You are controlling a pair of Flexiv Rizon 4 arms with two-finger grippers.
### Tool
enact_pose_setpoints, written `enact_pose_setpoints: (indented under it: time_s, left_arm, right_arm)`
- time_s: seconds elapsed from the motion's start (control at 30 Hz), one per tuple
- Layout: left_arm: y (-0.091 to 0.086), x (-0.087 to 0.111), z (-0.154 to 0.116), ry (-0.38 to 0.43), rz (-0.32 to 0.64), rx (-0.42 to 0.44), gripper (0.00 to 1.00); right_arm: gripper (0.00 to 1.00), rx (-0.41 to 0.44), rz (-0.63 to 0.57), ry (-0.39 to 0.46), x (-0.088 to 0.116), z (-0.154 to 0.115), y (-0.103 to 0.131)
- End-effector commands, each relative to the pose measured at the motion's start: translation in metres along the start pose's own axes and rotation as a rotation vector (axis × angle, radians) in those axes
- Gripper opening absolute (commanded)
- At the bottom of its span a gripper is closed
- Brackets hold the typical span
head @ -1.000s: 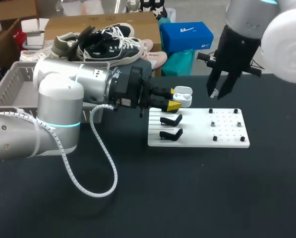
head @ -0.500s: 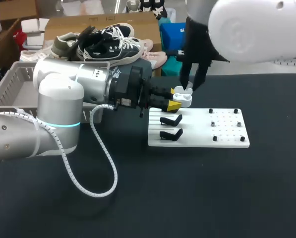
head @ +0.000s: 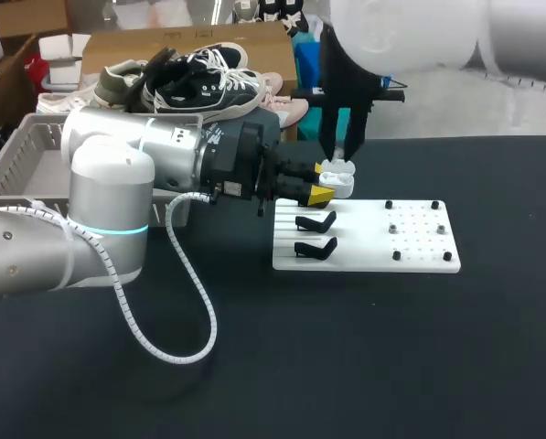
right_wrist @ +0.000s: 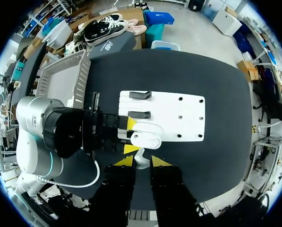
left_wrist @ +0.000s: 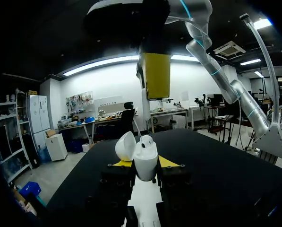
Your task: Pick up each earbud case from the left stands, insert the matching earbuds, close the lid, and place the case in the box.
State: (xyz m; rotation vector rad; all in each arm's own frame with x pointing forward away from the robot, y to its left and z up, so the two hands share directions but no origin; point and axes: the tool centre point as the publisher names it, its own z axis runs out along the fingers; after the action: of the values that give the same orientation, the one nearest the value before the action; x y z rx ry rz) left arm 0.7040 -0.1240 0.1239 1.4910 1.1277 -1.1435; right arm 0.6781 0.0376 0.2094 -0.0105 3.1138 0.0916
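Upper middle of head view: white earbud case, lid open, held just past the far edge of white stand board. Clamped by left gripper, arm in level from frame left, yellow tips pressed on both sides of case body. Seen along left gripper's fingers: case upright between the tips, body poking out ahead of them, lid tipped back to one side.

Directly above case: right gripper, pointing straight down, arm in from upper right of frame. Pinches small white earbud between its yellow tips, narrow gap, both tips against it. Earbud just over the open case; touching it or not, cannot tell. Case ahead of right gripper's tips and lying crosswise to them, left gripper's tips on its two sides.

Centre of frame, left part of board: two black stands, one below the other. Right part of board: rows of small dark pegs.

Left edge of frame: grey basket. Lower left of centre: white coiled cable looping off left arm down to black table.
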Motion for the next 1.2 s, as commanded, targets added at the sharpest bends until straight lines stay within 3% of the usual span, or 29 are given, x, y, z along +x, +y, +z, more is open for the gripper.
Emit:
enact_pose_setpoints:
  time_s: [0.03, 0.33, 0.77, 1.2]
  left_arm:
    - [0.000, 0.000, 0.000, -0.001, 0.001, -0.002, 0.00]
    - [0.000, 0.000, 0.000, -0.001, 0.001, -0.002, 0.00]
    - [0.000, 0.000, 0.000, -0.001, 0.001, -0.002, 0.00]
    - [0.000, 0.000, 0.000, -0.001, 0.001, -0.002, 0.00]
  right_arm:
    - [0.00, -0.003, -0.009, 0.011, -0.002, 0.003, 0.000]
    - [0.00, -0.025, -0.004, 0.004, -0.005, 0.009, -0.001]
    - [0.00, -0.026, -0.027, -0.108, 0.002, 0.016, 0.002]
    - [0.00, -0.027, -0.083, -0.143, -0.002, 0.018, 0.004]
